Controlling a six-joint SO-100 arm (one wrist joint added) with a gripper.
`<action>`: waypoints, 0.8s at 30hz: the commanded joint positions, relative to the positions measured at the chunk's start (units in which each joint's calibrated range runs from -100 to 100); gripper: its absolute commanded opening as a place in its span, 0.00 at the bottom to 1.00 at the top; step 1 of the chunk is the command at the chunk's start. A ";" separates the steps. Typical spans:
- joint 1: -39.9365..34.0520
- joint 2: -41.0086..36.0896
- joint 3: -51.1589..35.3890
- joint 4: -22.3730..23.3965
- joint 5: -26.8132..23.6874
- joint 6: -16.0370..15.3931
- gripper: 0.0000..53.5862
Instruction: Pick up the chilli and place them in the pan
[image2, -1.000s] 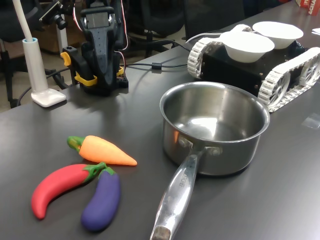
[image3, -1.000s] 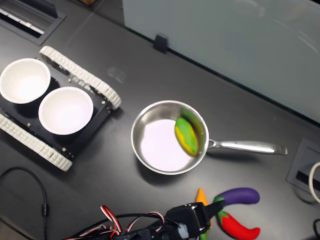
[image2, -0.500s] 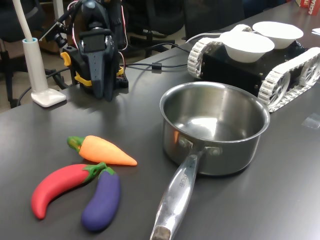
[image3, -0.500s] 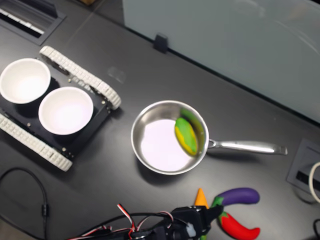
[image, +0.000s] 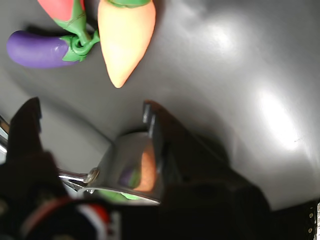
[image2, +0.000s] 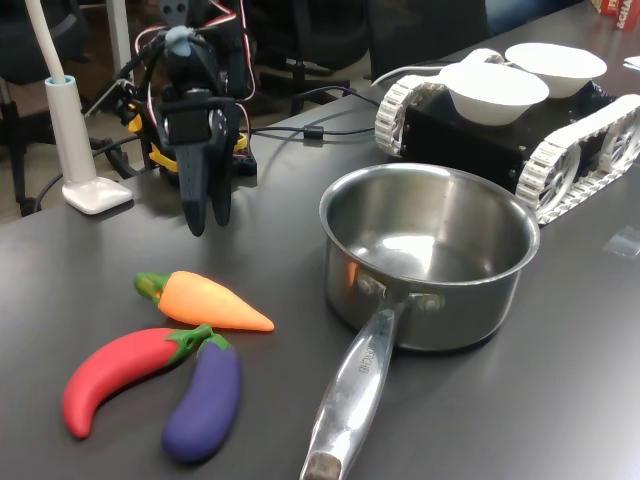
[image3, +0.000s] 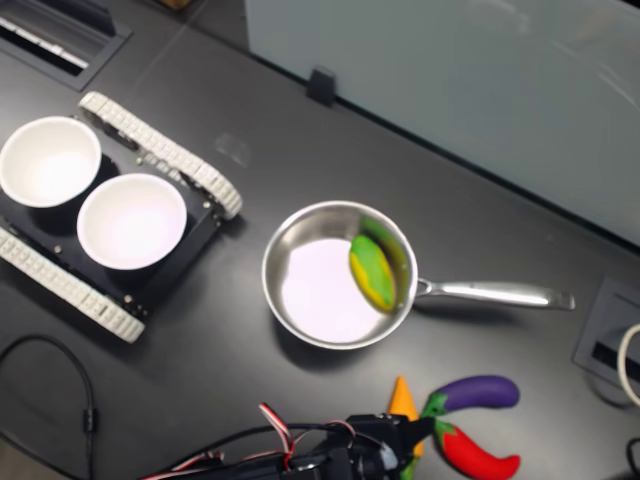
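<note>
The orange chilli lies on the dark table with its tip towards the pan; its tip also shows in the second exterior view. The steel pan stands upright and holds a green and yellow object, its long handle pointing to the front. My gripper points down at a slant above the table, behind the chilli and clear of it. In the wrist view the gripper is open with nothing between the jaws. The chilli lies beyond the tips, and the pan's shiny wall mirrors it.
A red curved chilli and a purple eggplant lie just in front of the orange one. A tracked vehicle carrying two white bowls stands behind the pan. A white lamp foot and cables sit near the arm's base.
The arm has unfolded from its base and swung forward and down; the gripper now hangs nearer the vegetables. The chilli and the pan have not moved.
</note>
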 joint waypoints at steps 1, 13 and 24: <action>1.07 0.99 -0.14 -4.06 -0.78 0.74 0.59; 3.71 5.88 2.86 -9.52 0.00 0.82 0.59; 2.34 8.33 6.22 -12.08 0.00 0.74 0.58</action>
